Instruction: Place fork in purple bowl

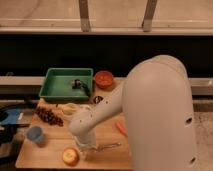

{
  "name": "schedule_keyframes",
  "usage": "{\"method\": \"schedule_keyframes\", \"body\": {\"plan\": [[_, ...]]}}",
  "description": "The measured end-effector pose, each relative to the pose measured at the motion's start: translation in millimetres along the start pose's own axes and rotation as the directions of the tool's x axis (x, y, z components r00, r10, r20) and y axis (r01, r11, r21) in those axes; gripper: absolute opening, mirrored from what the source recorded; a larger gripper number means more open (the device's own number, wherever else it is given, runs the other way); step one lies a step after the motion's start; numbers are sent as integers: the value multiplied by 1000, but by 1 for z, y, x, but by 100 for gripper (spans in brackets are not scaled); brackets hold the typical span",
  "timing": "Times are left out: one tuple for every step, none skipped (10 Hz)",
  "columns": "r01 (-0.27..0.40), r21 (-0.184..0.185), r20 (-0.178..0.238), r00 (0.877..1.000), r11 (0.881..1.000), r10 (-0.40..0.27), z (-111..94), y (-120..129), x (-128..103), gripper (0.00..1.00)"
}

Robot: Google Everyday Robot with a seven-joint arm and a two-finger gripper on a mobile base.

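Note:
The fork [108,146] is a thin silver piece lying flat on the wooden table [45,155], near its front edge. My gripper [86,145] hangs at the end of the white arm [155,115], low over the table and right at the fork's left end. Whether it touches the fork cannot be made out. The purple bowl is hidden behind the bulky arm, which fills the right half of the view.
A green tray [55,90] with a dark object [77,84] stands at the back left, an orange-red bowl [104,78] beside it. Grapes [48,116], a banana [70,108], a blue cup [34,134], a round fruit [70,156] and a carrot [121,127] lie around the gripper.

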Motion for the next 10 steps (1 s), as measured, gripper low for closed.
{"method": "schedule_keyframes", "body": {"plan": [[-7, 0, 0, 1000, 1000, 7, 1, -2, 0, 26], [-5, -2, -1, 1000, 1000, 5, 1, -1, 0, 17], [-2, -4, 3, 1000, 1000, 2, 0, 1, -2, 6], [-2, -3, 1, 1000, 1000, 2, 0, 0, -1, 1], [-4, -4, -3, 1000, 1000, 4, 2, -1, -1, 0], [-4, -4, -4, 1000, 1000, 4, 4, -3, 0, 0], [-5, -5, -4, 1000, 1000, 5, 4, -4, 0, 0], [-10, -10, -1, 1000, 1000, 10, 3, -6, 1, 0], [-16, -21, 6, 1000, 1000, 16, 2, -8, 2, 0], [-24, -40, 20, 999, 999, 25, -2, -15, 5, 4]]}}
